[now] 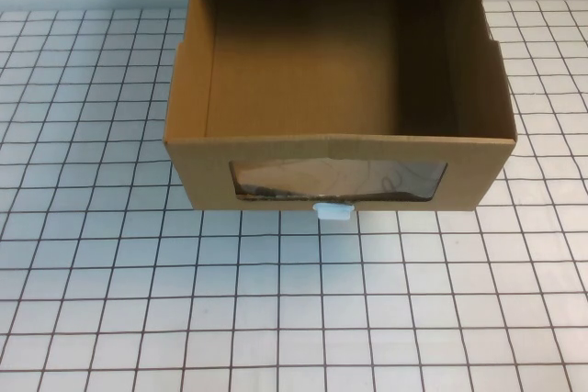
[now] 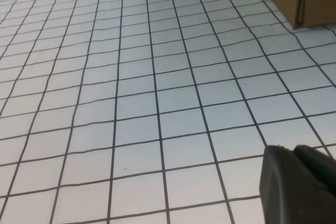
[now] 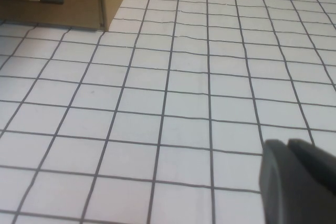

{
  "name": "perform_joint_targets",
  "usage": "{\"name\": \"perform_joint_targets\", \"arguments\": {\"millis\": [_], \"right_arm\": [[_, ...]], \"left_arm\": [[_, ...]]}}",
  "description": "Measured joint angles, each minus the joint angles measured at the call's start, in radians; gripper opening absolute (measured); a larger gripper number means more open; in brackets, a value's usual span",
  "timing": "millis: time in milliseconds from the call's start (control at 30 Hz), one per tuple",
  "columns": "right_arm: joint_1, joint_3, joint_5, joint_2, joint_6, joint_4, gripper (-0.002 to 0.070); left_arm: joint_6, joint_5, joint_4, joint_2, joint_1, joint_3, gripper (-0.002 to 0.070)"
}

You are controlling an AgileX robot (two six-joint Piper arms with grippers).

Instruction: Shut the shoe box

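With the drawer (image 1: 340, 135) of the box (image 1: 340, 61) pulled fully out toward us on the bench (image 1: 294, 319), we judge closing not yet begun. We see a dark part of the left hand (image 2: 296, 184) and of the right hand (image 3: 296, 182) only in the wrist views, low over bare bench, well apart from the box; whether either is released or clenched we cannot tell. We advise pressing squarely on the front panel near the tab (image 1: 332, 211), pushing straight back so the drawer does not skew.
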State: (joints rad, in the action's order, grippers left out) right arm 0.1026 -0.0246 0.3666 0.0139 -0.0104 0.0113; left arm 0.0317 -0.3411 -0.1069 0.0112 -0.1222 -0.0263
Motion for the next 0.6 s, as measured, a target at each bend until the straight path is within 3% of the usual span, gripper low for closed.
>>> {"name": "perform_joint_targets", "arguments": {"millis": [367, 600], "right_arm": [[0.0, 0.0, -0.069, 0.0, 0.0, 0.0, -0.0015], [0.0, 0.0, -0.254, 0.0, 0.0, 0.0, -0.0015]], "left_arm": [[-0.009, 0.012, 0.002, 0.0, 0.0, 0.0, -0.0002], [-0.101, 0.195, 0.002, 0.0, 0.0, 0.0, -0.0003]]}}
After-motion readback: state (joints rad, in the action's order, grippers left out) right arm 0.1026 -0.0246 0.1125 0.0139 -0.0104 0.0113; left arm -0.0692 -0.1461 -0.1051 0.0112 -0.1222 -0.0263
